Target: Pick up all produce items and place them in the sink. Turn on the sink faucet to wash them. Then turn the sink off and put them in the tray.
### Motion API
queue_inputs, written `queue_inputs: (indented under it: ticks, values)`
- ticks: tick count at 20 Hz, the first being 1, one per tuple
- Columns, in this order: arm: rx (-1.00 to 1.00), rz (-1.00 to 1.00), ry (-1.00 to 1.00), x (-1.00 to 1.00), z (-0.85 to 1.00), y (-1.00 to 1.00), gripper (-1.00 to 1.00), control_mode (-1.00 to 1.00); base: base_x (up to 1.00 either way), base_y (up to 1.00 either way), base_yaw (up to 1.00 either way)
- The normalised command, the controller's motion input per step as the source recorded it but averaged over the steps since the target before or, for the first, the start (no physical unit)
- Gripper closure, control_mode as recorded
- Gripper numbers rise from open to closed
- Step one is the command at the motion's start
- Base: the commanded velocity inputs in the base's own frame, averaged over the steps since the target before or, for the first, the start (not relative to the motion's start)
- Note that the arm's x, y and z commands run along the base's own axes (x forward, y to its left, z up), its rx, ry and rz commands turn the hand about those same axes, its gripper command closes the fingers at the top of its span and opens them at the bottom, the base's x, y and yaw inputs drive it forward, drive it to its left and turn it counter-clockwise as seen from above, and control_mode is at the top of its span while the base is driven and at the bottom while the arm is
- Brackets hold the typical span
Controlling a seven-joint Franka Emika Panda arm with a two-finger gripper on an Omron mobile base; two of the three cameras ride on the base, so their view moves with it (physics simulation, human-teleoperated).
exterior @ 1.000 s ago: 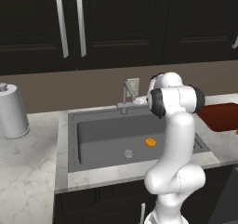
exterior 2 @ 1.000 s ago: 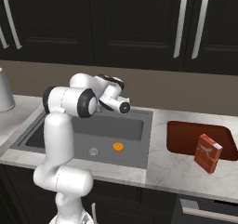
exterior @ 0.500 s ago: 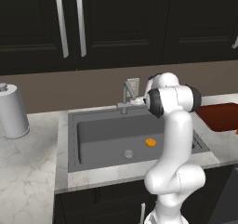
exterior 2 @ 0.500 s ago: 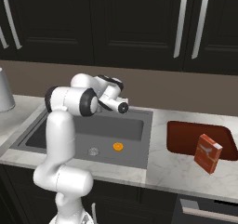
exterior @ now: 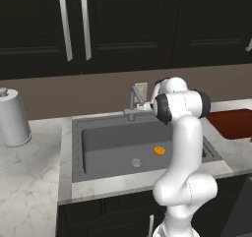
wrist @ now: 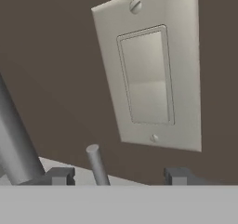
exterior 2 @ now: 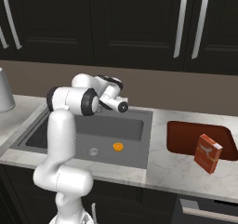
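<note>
A small orange produce item (exterior: 159, 151) (exterior 2: 118, 147) lies on the floor of the dark grey sink (exterior: 69, 152) (exterior 2: 145, 139), right of the round drain (exterior: 136, 162). The grey sink faucet (exterior: 134, 103) stands at the back rim. My gripper (exterior: 147, 106) (exterior 2: 123, 107) (wrist: 119, 176) hovers right at it, open. In the hand view the faucet's thin handle rod (wrist: 97, 165) rises between my fingertips (wrist: 60, 175), touching neither, and the thick post (wrist: 16, 144) stands to the left. The dark red tray (exterior: 231, 123) (exterior 2: 186, 137) rests on the counter right of the sink.
A white wall plate (wrist: 153, 74) is on the brown wall just behind the faucet. A red box (exterior 2: 208, 153) stands at the tray's front right. A grey cylinder (exterior: 14, 117) sits on the marble counter far left. Dark cabinets hang above.
</note>
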Motion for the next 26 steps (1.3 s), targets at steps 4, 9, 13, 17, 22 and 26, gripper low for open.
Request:
queue_inputs:
  ticks: [4, 9, 13, 17, 22, 26]
  values:
    - [0.00, 0.00, 0.00, 0.02, 0.00, 0.02, 1.00, -1.00, 0.00, 0.00, 0.00]
    - [0.00, 0.00, 0.00, 0.00, 0.00, 0.00, 1.00, -1.00, 0.00, 0.00, 0.00]
    - [0.00, 0.00, 0.00, 0.00, 0.00, 0.00, 1.00, -1.00, 0.00, 0.00, 0.00]
    - [0.00, 0.00, 0.00, 0.00, 0.00, 0.00, 1.00, -1.00, 0.00, 0.00, 0.00]
    - [0.00, 0.00, 0.00, 0.00, -0.02, -0.03, 1.00, -1.00, 0.00, 0.00, 0.00]
    - [0.04, 0.00, 0.00, 0.00, -0.03, -0.40, 1.00, -1.00, 0.00, 0.00, 0.00]
